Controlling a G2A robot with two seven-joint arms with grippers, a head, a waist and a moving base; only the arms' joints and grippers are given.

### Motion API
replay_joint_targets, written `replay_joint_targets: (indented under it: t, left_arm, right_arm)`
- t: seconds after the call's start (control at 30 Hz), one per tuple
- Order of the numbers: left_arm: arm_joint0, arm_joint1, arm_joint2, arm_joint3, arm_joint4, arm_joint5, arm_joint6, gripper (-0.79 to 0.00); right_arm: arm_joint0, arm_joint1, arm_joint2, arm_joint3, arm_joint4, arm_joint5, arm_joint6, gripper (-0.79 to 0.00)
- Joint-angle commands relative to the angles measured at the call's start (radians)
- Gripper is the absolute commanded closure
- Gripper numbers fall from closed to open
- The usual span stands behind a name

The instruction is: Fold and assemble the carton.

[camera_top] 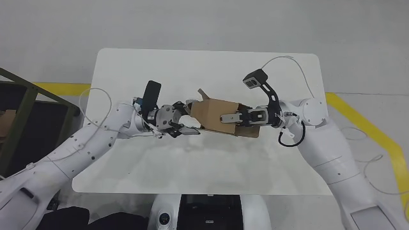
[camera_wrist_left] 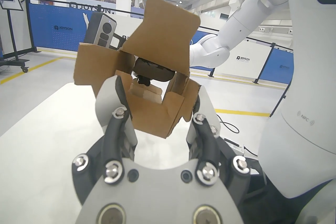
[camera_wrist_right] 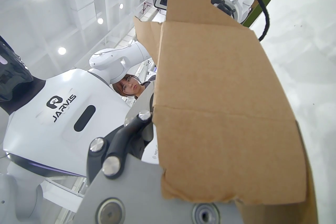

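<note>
**Fold the near flaps against a firm far grip**

The left gripper has its fingers spread wide on either side of the carton and its open near end, where the flaps stand unfolded. The carton hangs above the table, between the arms. Beyond it, the right gripper is clamped on the far end. I would fold the side flaps inward first, then the tall flap, pushing squarely so the far grip doesn't twist.

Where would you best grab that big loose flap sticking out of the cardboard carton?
Probably the big flap near its free, rounded edge, pinched across its thin faces from the left end effector's side. It stands clear of the carton body there; nearer the hinge, side flaps crowd it.
</note>
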State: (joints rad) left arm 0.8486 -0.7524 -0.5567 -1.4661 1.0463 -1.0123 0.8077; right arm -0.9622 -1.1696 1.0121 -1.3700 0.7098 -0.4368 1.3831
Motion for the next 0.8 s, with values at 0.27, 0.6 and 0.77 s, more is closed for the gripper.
replay_joint_targets:
  t: [0.27, 0.6, 0.77]
  left_arm:
    - [-0.007, -0.009, 0.007, 0.036, -0.067, 0.000, -0.009, -0.471]
    - [-0.022, -0.026, 0.025, 0.056, -0.202, 0.000, -0.159, -0.600]
    - [-0.025, -0.035, 0.024, 0.056, -0.277, 0.000, -0.230, -0.659]
  right_arm:
    - [-0.010, 0.000, 0.007, -0.015, -0.007, -0.002, -0.002, 0.000]
    - [-0.020, 0.001, 0.013, -0.033, -0.020, -0.005, -0.007, 0.000]
    - [-0.025, 0.001, 0.016, -0.038, -0.025, -0.007, -0.012, 0.000]
